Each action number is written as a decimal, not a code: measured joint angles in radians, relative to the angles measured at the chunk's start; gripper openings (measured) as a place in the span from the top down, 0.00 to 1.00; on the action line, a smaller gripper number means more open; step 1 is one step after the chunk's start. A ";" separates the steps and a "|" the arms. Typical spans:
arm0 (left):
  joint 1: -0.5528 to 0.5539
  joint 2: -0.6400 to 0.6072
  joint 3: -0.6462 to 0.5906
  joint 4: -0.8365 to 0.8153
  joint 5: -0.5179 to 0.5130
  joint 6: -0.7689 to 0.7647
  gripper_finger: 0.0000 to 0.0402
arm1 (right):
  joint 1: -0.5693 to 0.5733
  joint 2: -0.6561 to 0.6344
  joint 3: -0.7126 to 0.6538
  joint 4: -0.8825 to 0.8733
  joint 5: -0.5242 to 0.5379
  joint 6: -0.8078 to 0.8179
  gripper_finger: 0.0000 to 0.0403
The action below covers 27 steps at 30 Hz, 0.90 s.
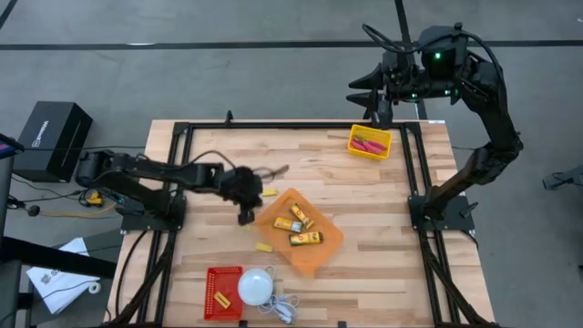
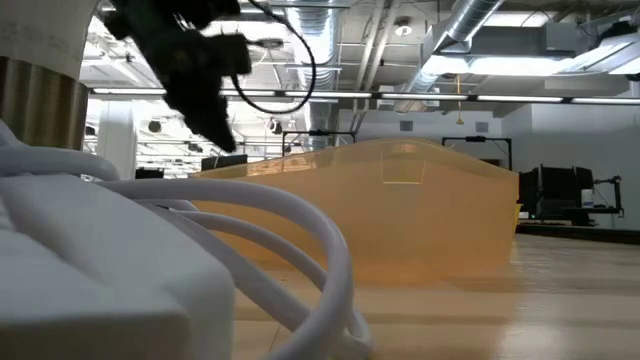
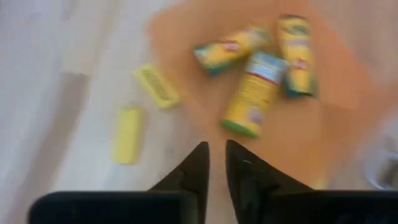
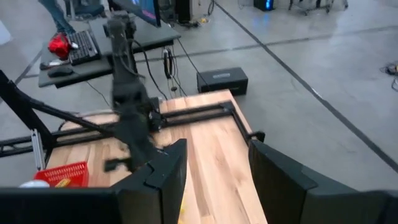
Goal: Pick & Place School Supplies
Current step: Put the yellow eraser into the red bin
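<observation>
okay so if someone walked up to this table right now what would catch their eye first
Probably the orange tray near the table's middle, with three yellow packets lying in it. The left gripper hovers just beside the tray's edge, its fingers nearly closed with nothing between them. At the far right corner, a yellow bin holds red-handled tools, with the right gripper raised behind it.

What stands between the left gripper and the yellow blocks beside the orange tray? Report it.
Nothing visible: the left gripper hovers over bare table, all three yellow blocks lying uncovered just outside the orange tray.
</observation>
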<state>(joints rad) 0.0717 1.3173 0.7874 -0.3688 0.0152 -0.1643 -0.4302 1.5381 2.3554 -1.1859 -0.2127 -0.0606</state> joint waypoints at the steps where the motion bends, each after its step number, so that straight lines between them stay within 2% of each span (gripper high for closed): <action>1: 0.036 0.012 0.000 0.006 0.015 0.001 0.92 | 0.000 0.002 0.000 0.013 0.000 0.002 0.59; 3: 0.109 0.049 0.000 0.013 0.055 0.005 0.98 | 0.000 0.006 0.000 0.022 0.000 0.013 0.59; 9: 0.234 0.155 -0.002 0.060 0.158 0.129 1.00 | 0.000 0.007 0.000 0.032 0.000 0.035 0.59; 13: 0.260 0.208 -0.002 0.111 0.221 0.158 1.00 | 0.000 0.006 0.000 0.032 0.000 0.035 0.59; 27: 0.293 0.339 -0.001 0.175 0.227 0.163 1.00 | 0.000 0.006 0.000 0.032 0.003 0.030 0.59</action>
<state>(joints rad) 0.3642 1.6559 0.7860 -0.1936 0.2421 -0.0013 -0.4301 1.5444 2.3550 -1.1538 -0.2092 -0.0303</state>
